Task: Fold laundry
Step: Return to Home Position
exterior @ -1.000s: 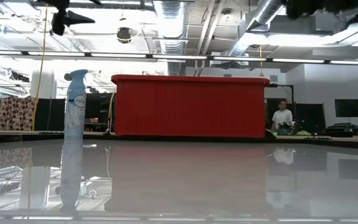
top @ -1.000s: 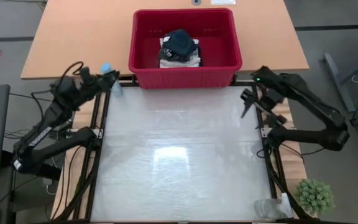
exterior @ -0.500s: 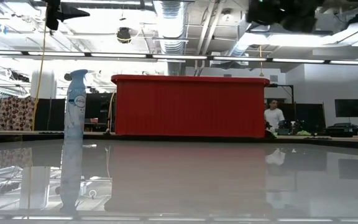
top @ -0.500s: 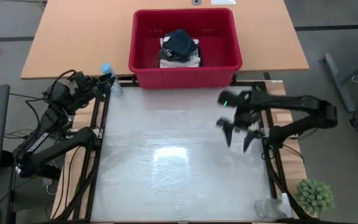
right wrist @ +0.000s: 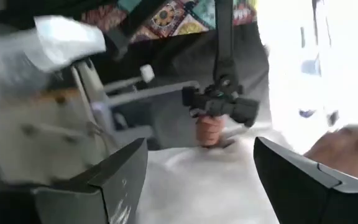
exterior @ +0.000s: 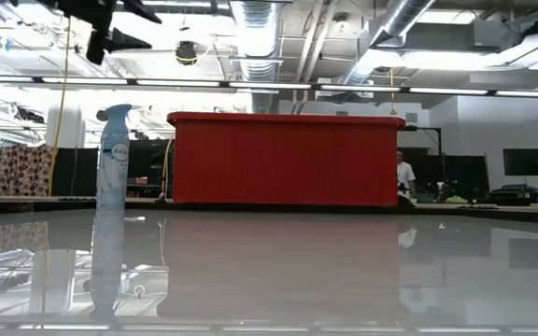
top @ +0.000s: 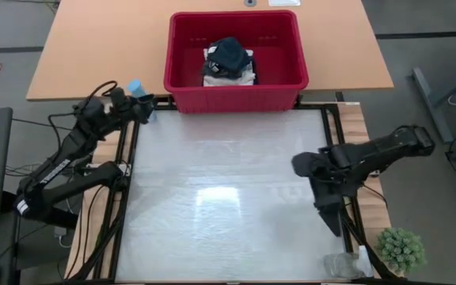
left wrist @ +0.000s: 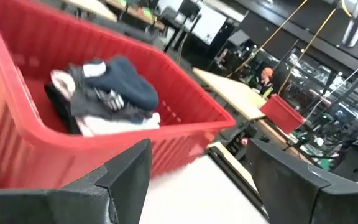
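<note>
The laundry (top: 228, 62) is a small pile of dark blue, black and white garments lying on the bottom of the red basket (top: 236, 89). The basket stands just past the table's far edge. The left wrist view shows the pile (left wrist: 104, 93) inside the basket (left wrist: 185, 115). My left gripper (top: 139, 107) hovers open over the table's far left corner, high in the low view (exterior: 110, 28), facing the basket. My right gripper (top: 332, 220) is open above the table's right edge and points toward the near edge. Neither gripper holds anything.
A spray bottle (top: 135, 87) stands at the far left corner, seen upright in the low view (exterior: 113, 154). A small plant (top: 400, 249) and a clear plastic item (top: 343, 265) sit at the near right corner. The glossy white table (top: 228, 198) lies between the arms. A person (exterior: 403, 175) stands far behind.
My right arm has swung from the far right corner out over the table, then back toward the near right edge, turning its gripper from facing the table to pointing at the near edge. My left gripper has shifted slightly near the spray bottle. The person in the background has walked left.
</note>
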Controlling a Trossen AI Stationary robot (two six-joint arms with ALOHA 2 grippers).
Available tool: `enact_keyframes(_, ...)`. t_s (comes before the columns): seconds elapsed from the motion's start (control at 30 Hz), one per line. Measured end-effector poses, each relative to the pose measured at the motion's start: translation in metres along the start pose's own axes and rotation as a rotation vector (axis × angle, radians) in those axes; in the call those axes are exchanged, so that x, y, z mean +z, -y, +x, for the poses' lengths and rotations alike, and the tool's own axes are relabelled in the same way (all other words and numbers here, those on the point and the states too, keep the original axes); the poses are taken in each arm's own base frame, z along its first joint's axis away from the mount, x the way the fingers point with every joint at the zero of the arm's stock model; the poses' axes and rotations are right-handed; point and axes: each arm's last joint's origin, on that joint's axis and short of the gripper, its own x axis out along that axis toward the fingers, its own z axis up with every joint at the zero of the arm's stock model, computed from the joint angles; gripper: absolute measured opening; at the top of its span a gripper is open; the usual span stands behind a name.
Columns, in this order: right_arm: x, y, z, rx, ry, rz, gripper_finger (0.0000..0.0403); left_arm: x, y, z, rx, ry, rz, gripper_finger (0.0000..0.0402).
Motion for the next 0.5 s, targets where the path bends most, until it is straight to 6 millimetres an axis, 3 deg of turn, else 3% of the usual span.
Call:
enact_keyframes(0.2, 0.012, 0.03, 0.011, -0.011, -0.064, -0.367, 0.0316, -0.007, -0.003, 0.015, -0.023, -0.094, -0.172, 0.0251)
enact_keyframes(0.3, 0.012, 0.049, 0.021, -0.081, -0.133, -0.428, 0.0316, -0.008, -0.003, 0.017, -0.057, -0.134, -0.241, 0.0251)
enact_keyframes(0.37, 0.021, 0.065, 0.027, -0.179, -0.161, -0.313, 0.0316, -0.008, -0.002, 0.017, -0.076, -0.133, -0.247, 0.0251)
enact_keyframes(0.5, 0.026, 0.09, 0.035, -0.657, -0.348, 0.342, 0.0316, -0.005, 0.0, 0.015, -0.101, -0.108, -0.233, 0.0251)
